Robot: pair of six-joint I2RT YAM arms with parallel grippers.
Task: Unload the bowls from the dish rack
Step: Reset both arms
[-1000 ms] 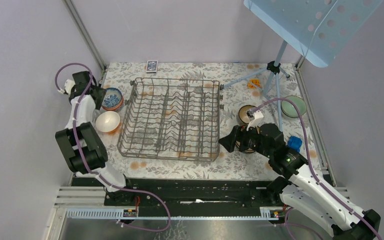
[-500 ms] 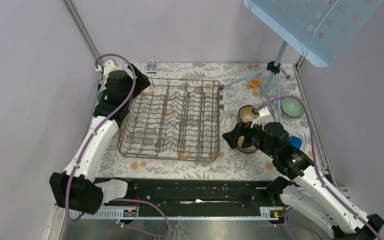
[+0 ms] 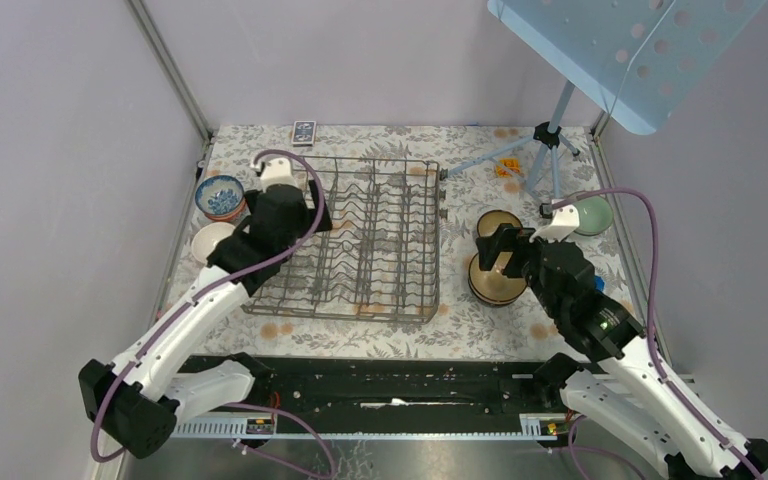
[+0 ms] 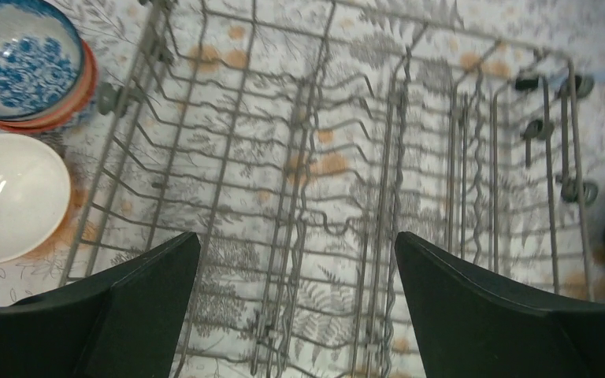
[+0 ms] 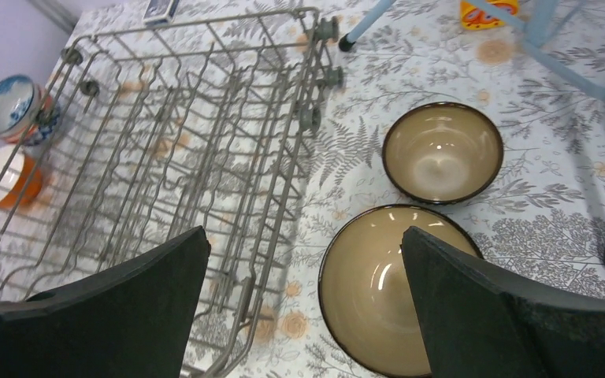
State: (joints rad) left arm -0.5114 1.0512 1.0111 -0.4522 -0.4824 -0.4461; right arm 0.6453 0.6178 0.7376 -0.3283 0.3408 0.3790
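From above, the large grey wire dish rack sits on the floral surface, no bowl visible inside. The left tool hangs over its left rows. The right tool hangs off its right side, above a wide tan glazed bowl. Both gape fully, empty.

Left wrist: bare tines below; a blue-patterned bowl and a plain white bowl stand outside, leftward.

Right wrist: a smaller tan bowl stands beyond the wide one.

Desk carried a grey floral-print cloth. A light-blue tripod stood at far right, under a tilted pale-blue perforated panel. A small orange item lay between the tripod legs. A small dark card lay flat at the desk's far edge.
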